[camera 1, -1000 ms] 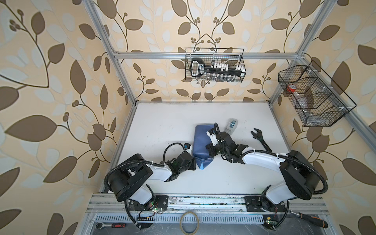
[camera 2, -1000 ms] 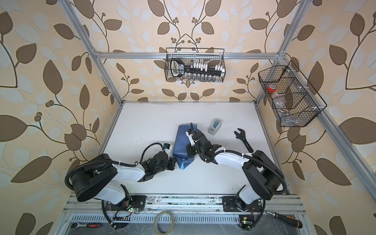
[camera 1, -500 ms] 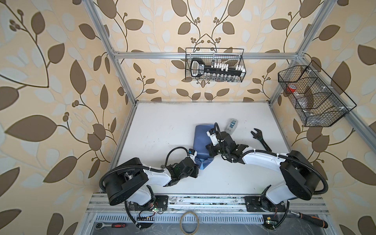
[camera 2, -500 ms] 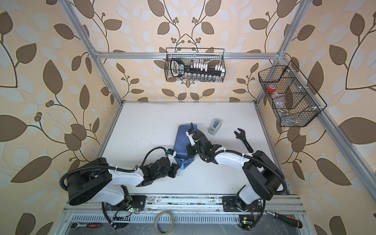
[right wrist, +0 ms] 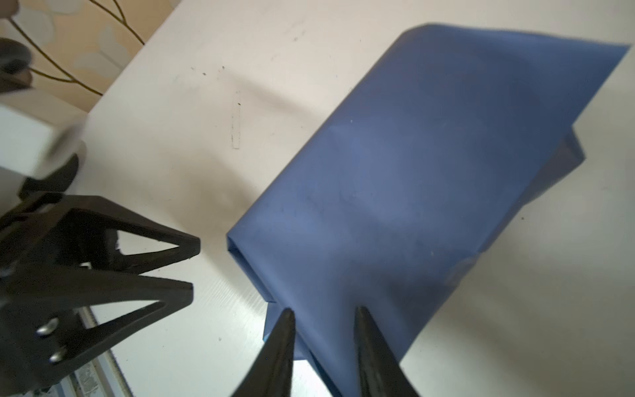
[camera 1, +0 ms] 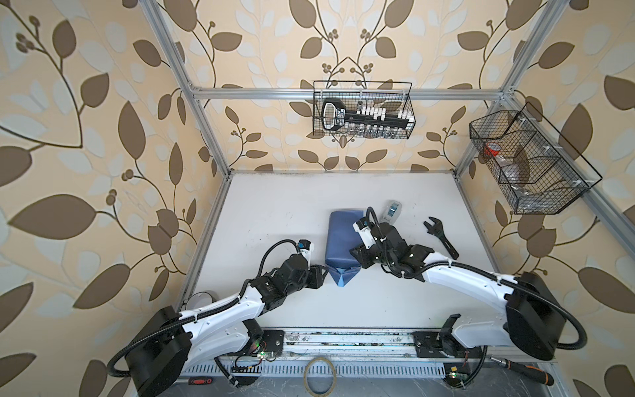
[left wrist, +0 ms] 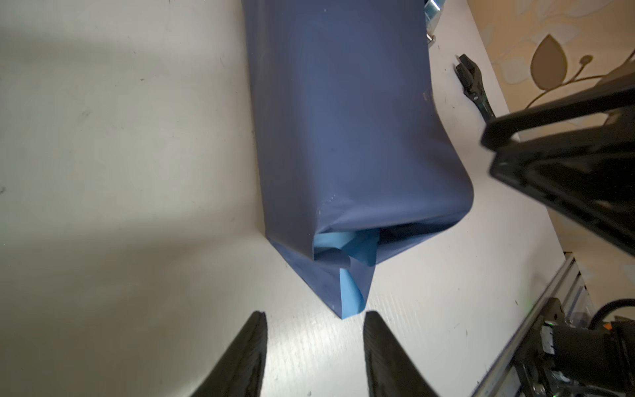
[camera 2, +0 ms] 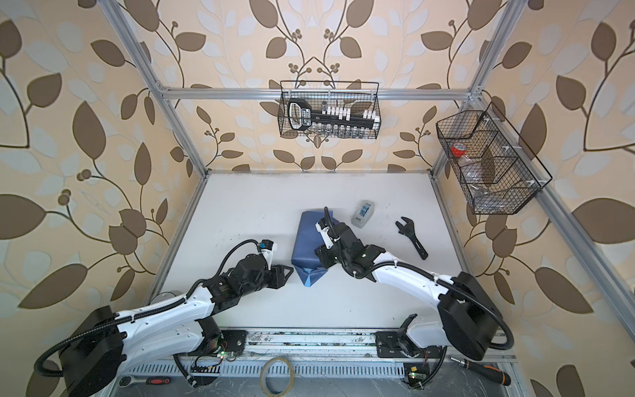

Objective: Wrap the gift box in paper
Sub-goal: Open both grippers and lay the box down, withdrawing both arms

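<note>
The left fingers (left wrist: 249,350) stand parted and empty, just short of the loose near flap of the paper (left wrist: 343,120). The right fingers (right wrist: 283,343), parted too, straddle its near right corner. The gift box lies hidden inside, midway across the tabletop (camera 1: 275,213). The paper looks thin, creasable and probably slippery, so pinch the flap tip.

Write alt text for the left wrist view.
Dark slate-blue paper wrapped into a long parcel lies on the white table, its unfinished near end gaping to show light-blue inner folds. The left gripper is just short of that end, fingers apart and empty.
</note>
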Motion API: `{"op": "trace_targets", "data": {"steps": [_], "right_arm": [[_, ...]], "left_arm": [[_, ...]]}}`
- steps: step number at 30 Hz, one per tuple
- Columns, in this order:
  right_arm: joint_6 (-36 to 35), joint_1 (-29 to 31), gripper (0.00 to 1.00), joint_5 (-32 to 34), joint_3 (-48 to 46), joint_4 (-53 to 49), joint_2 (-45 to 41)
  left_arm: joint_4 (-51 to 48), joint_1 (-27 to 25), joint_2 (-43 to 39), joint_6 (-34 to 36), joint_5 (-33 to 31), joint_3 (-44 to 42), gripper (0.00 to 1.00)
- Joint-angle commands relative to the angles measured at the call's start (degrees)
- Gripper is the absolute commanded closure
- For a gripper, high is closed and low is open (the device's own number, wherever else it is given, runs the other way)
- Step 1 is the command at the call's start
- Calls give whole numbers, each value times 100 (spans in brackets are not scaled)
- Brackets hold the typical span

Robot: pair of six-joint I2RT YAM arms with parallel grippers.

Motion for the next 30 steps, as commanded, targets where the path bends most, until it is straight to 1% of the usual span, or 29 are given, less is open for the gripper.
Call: {"op": "trace_targets", "data": {"steps": [1, 4, 7, 9, 11, 14, 15, 17, 20, 22, 25, 30], "right_arm": [[58, 283, 63, 462, -277, -473, -507], [489, 715, 59, 697, -837, -368, -915], [892, 1012, 58, 880, -1271, -246, -1149], [1212, 1092, 62, 806, -1569, 241, -1145], [1505, 1115, 66, 658, -1822, 874, -937], [1566, 1116, 73, 934, -1812, 1186, -600], [1570, 1091, 75, 1052, -1792, 1239, -513], [1577, 956, 78, 1038, -1775, 1406, -269], [1591, 780, 80, 1003, -1783, 1640, -40], [1576, 657, 81, 990, -1775, 1717, 35], [1507, 457, 82, 948, -1753, 1743, 68], [1344, 107, 82, 830, -1724, 1744, 117]], "left_arm": [[-1023, 17, -196, -5, 109, 345, 48], [-1044, 22, -169, 41, -36, 388, 43], [-1128, 120, 89, 116, -153, 520, 42], [-974, 308, 239, 34, -59, 539, 42], [-728, 567, 378, -67, 143, 550, 42], [-611, 894, 566, -127, 70, 761, 40], [-552, 965, 679, -126, 14, 820, 40], [-507, 1184, 996, -77, 54, 1018, 39], [-299, 1229, 1537, 29, 172, 1288, 39], [-242, 1226, 1897, 123, 339, 1505, 39], [17, 1179, 2204, 165, 641, 1600, 39], [300, 927, 2290, 185, 726, 1471, 40]]}}
